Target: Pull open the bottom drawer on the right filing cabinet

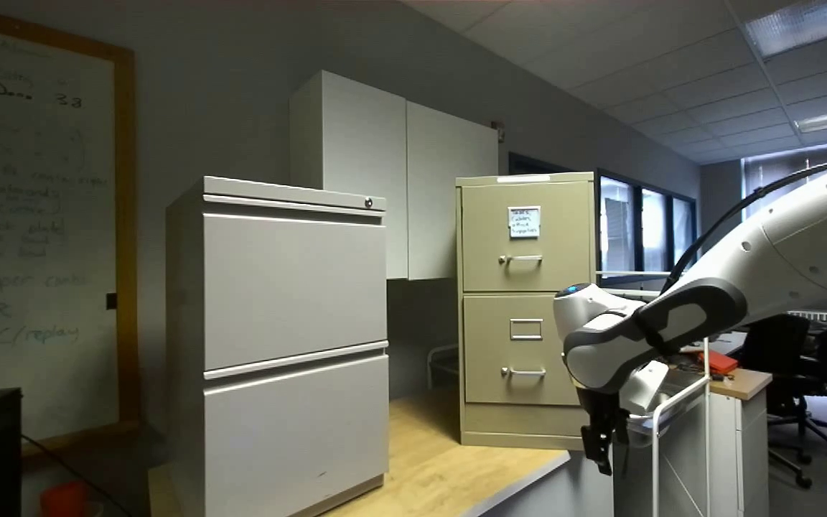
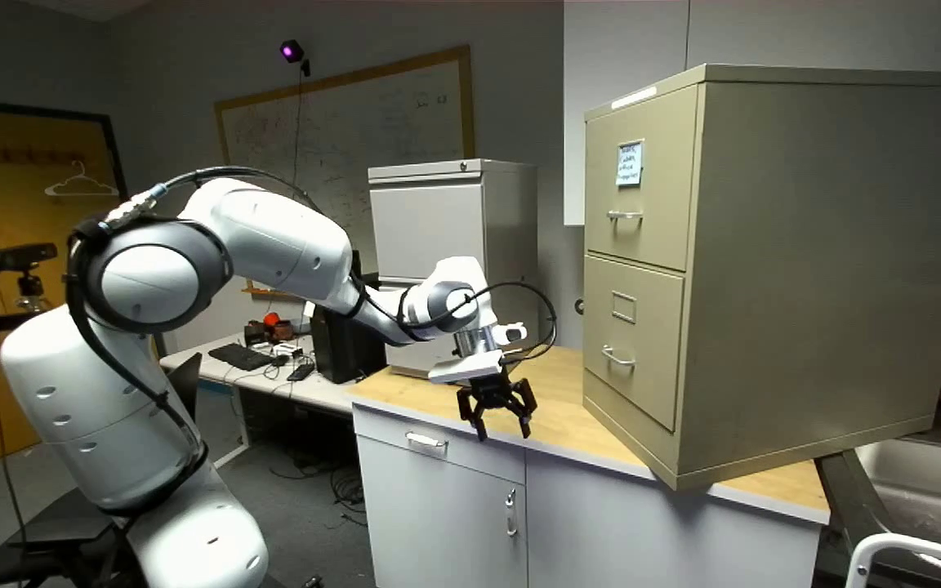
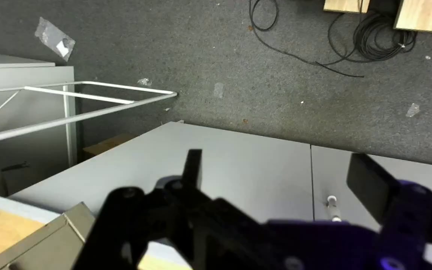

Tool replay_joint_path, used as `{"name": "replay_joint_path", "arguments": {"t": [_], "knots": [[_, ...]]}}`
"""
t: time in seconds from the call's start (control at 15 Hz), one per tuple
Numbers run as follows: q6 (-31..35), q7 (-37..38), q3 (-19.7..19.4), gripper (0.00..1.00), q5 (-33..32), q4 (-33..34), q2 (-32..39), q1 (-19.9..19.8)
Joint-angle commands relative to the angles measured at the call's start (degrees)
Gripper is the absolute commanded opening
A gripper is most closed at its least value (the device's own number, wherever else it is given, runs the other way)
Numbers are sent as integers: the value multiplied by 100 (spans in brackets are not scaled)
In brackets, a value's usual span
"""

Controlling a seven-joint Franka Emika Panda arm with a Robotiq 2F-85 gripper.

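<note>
The right filing cabinet (image 1: 527,293), narrow and beige, stands on the counter with a white paper sheet on its top drawer. It also shows in an exterior view (image 2: 813,269), and a corner shows in the wrist view (image 3: 56,243). Its bottom drawer (image 1: 487,345) is shut, with a silver handle (image 1: 526,372); the drawer (image 2: 650,327) and handle (image 2: 619,357) show in both exterior views. My gripper (image 2: 504,430) is open and empty, pointing down near the counter's front edge, apart from the handle and lower than it. In the wrist view the gripper's fingers (image 3: 276,161) are wide apart.
A wider pale-grey two-drawer cabinet (image 1: 295,287) stands on the wooden counter (image 1: 428,459). White lower cupboard doors (image 3: 246,168) with a handle (image 3: 333,206) lie beneath the gripper. A white metal frame (image 3: 118,108) stands beside the counter. Cables (image 3: 377,41) lie on the floor.
</note>
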Motion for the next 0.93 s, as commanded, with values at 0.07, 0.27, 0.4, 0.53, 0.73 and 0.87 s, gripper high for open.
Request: {"name": "replay_joint_path", "arguments": {"t": [0.07,0.27,0.4,0.53,0.73,0.87], "knots": [[-475,113,288,100,-619,810,25,167],[-592,-14,439,100,-1200,1409,190,255],[-583,-141,474,100,-1514,1823,390,331],[-524,-356,471,100,-1661,2262,681,428],[-436,-750,447,100,-1712,2964,1242,544],[-434,-1059,438,100,-1697,3446,1647,581]]}}
